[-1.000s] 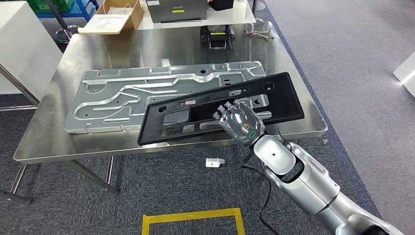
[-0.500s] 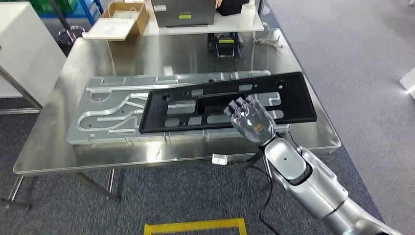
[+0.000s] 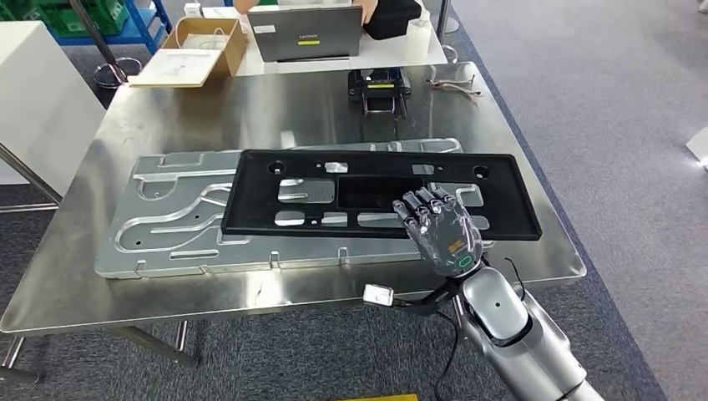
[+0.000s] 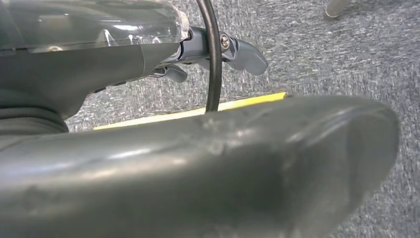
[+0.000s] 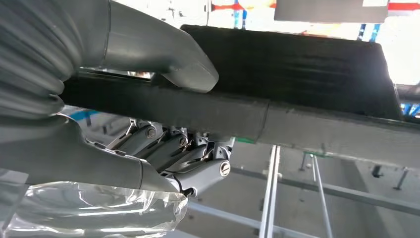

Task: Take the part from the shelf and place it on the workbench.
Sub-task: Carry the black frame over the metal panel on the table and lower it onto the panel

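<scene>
Part: long black rectangular plastic panel with cut-outs, lying over ribbed grey metal plate on stainless steel desk. Right hand fingers grip its near edge. Left hand state unclear.

Steel workbench carries an aluminium plate and clamp.

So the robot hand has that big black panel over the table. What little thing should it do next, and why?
Probably lower it a touch, then let go. The right robot hand grips the near edge of the black panel, thumb on one face and fingers on the other in the right wrist view. The panel already lies level over the silver plate on the workbench; whether it touches yet I cannot tell.
</scene>
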